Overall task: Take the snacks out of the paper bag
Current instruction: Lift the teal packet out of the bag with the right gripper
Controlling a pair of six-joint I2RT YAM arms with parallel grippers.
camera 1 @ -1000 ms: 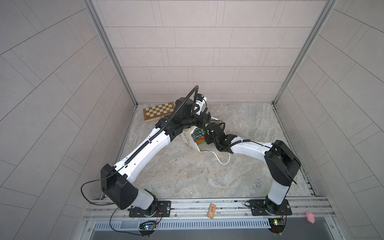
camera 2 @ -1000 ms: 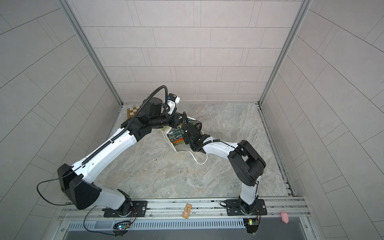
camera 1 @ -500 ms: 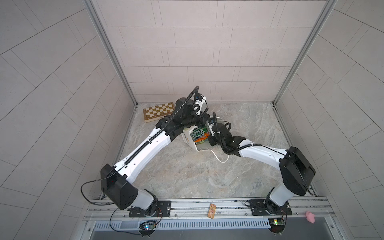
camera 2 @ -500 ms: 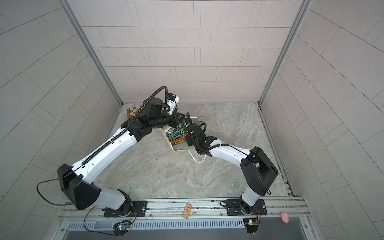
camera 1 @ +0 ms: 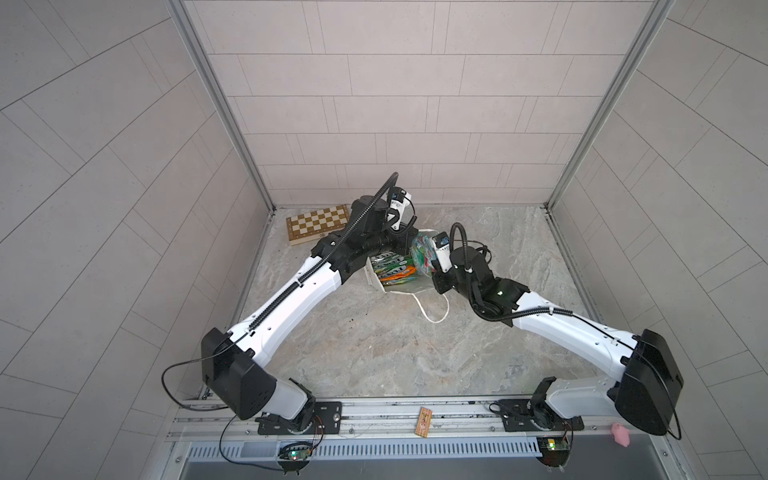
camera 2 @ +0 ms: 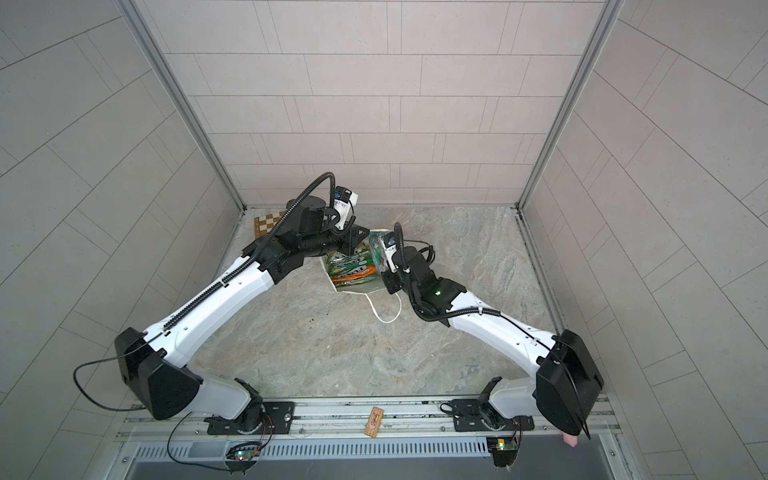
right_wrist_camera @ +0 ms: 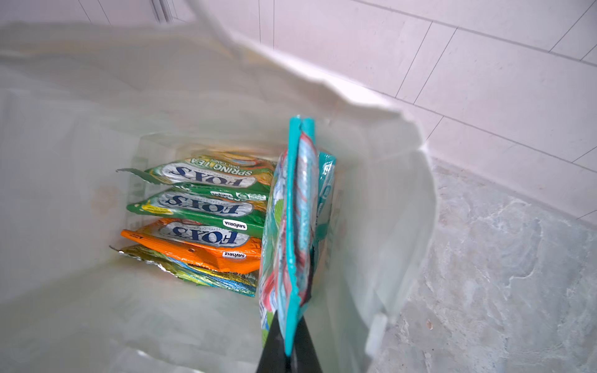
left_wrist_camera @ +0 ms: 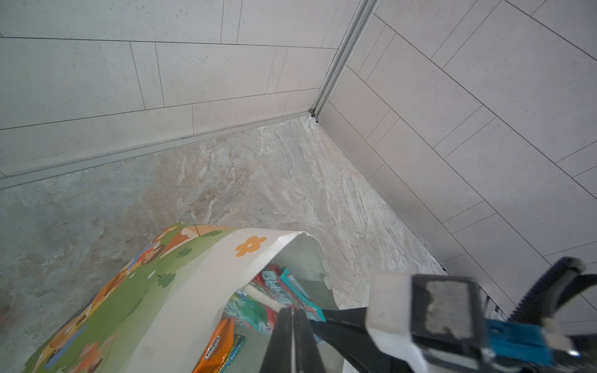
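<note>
A marble-patterned tabletop [camera 1: 374, 353], veined grey and beige, sits inside pale matte tiled walls. Two white-and-black robot arms reach in from the near rail and meet over a white paper bag [camera 1: 371, 277] at the far middle of the tabletop. In both top views its mouth gapes toward the camera. One white cord handle [camera 1: 434, 318] lies in a limp loop on the stone in front of it. The left wrist view shows the bag's smooth outer wall, printed with green meadow shapes and a small orange-yellow flower [left_wrist_camera: 250, 246] below a creased rim. The left gripper [left_wrist_camera: 293, 315] has its thin black claw pressed together at the bag's mouth; whether paper is pinched there cannot be told. The right gripper [right_wrist_camera: 288, 326] is clamped on the short edge of a teal packet [right_wrist_camera: 292, 210] of glossy, crinkled foil. The packet is seen edge-on, its long axis running straight away from the claw, and it rises partly above the rim. A second teal packet [right_wrist_camera: 326, 193] stands just behind it. Deeper inside, the other snacks lie flat and overlapped like shingles, with their long axes across the bag. They are two green packets [right_wrist_camera: 206, 174], an orange packet [right_wrist_camera: 200, 240] and a yellow-green foil packet [right_wrist_camera: 193, 274]. A flat wooden chessboard [camera 1: 318, 224] lies in the far left corner. A small pink toy [camera 1: 620, 432] sits at the near right.
</note>
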